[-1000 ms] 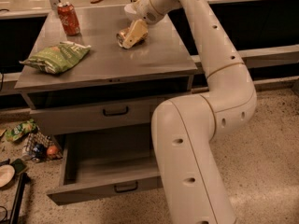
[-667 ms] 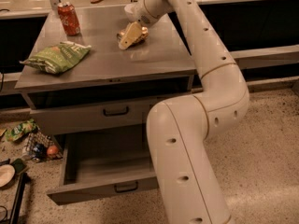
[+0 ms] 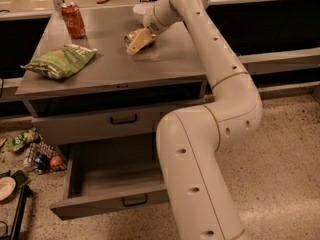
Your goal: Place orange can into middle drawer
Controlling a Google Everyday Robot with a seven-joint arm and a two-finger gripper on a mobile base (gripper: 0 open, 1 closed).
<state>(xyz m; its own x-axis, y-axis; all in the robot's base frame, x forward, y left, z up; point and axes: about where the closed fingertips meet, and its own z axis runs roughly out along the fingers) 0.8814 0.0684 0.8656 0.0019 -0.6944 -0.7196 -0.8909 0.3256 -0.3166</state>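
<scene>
1. Orange can (image 3: 135, 35) lay on its side on the desk (image 3: 165, 64) top, toward the rear, approx. mid-width; golden-orange w/ brownish print, no lettering readable.
2. Tool (image 3: 139, 39) sat right at the can, its pale finger (image 3: 138, 42) across the can's front; can not yet pinched by it, the tool still open; the far finger was hidden.
3. Arm (image 3: 220, 79) came in from the lower right, rose in a big white elbow, then reached back over the desk's right side to the can.
4. Middle drawer (image 3: 100, 124), grey w/ small black handle, was closed or nearly so, just under the open top slot; well apart from the can.
5. Lowest drawer (image 3: 107, 176) was pulled out, its inside in view, w/ a like black handle on its front.
6. Red cola can (image 3: 73, 20) stood upright at the desk's back-left corner; white script on it too small to read.
7. Green chip bag (image 3: 61, 61) lay flat at front left, well apart from the orange can; brand text not legible.
8. White bowl (image 3: 141, 9) sat behind the tool, near the back edge.
9. Floor to the left held scattered litter (image 3: 35, 151): a green wrapper, small cans, misc. bits.
</scene>
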